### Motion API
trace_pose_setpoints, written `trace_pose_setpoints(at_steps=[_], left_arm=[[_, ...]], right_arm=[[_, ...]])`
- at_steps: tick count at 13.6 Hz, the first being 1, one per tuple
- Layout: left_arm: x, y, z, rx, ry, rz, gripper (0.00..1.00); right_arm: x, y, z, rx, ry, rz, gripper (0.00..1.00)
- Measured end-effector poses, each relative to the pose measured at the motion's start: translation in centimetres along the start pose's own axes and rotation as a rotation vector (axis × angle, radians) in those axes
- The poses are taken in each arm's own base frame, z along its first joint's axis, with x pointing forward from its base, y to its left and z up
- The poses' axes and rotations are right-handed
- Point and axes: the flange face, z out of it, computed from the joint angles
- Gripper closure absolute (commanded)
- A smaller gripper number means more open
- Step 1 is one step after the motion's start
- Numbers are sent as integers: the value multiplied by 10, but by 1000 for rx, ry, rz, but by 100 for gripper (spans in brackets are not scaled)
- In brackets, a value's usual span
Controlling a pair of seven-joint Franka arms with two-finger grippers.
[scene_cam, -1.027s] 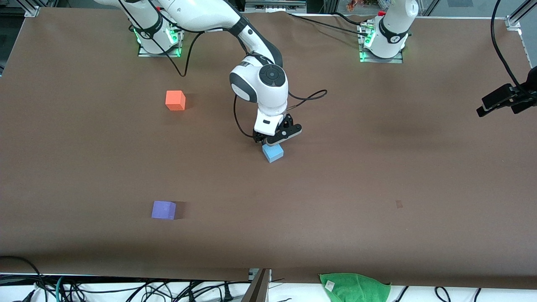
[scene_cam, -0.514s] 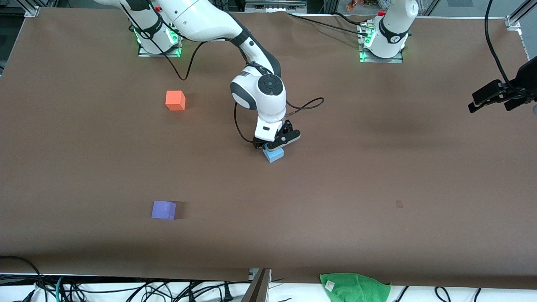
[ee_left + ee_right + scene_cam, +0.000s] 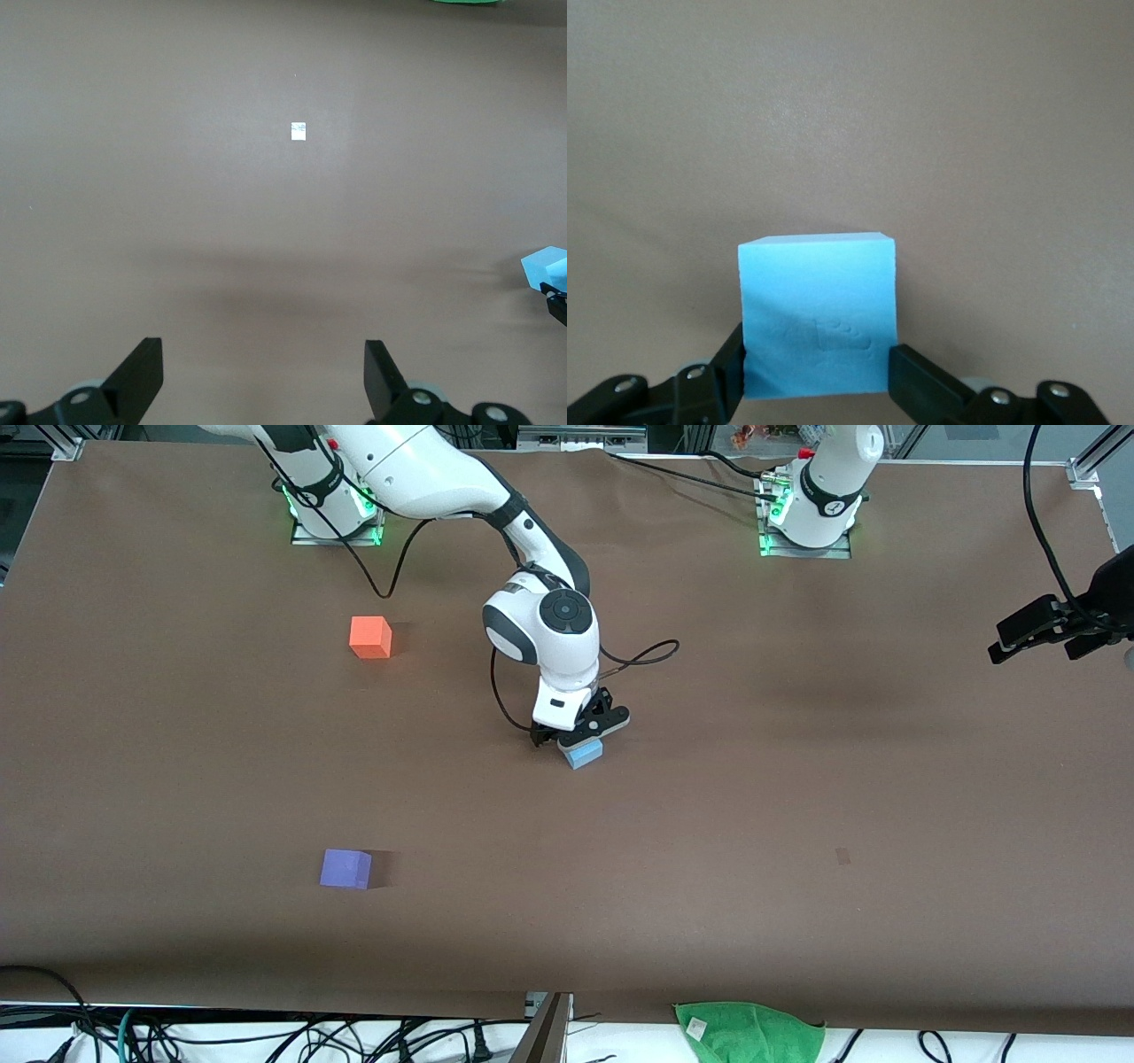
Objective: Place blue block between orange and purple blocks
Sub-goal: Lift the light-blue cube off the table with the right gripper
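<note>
A robotics lab: two arm bases (image 3: 335, 500) bolted to a brown-covered surface (image 3: 797, 797), aluminium framing (image 3: 1085, 465), loose cables (image 3: 266, 1036).

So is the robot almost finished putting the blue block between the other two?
Not yet. The right gripper has reached the blue block and is closing on it, down on the table. Carrying it is left: the gap between the orange block and purple block has nothing in it. The left gripper waits, open.
</note>
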Motion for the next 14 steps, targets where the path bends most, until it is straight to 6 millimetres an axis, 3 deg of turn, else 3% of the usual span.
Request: trace_pose_setpoints(at_steps=[14], left_arm=[[3,0,6,0,-11,0,0]], right_arm=[[8,-2,-9,12,30,3,1]])
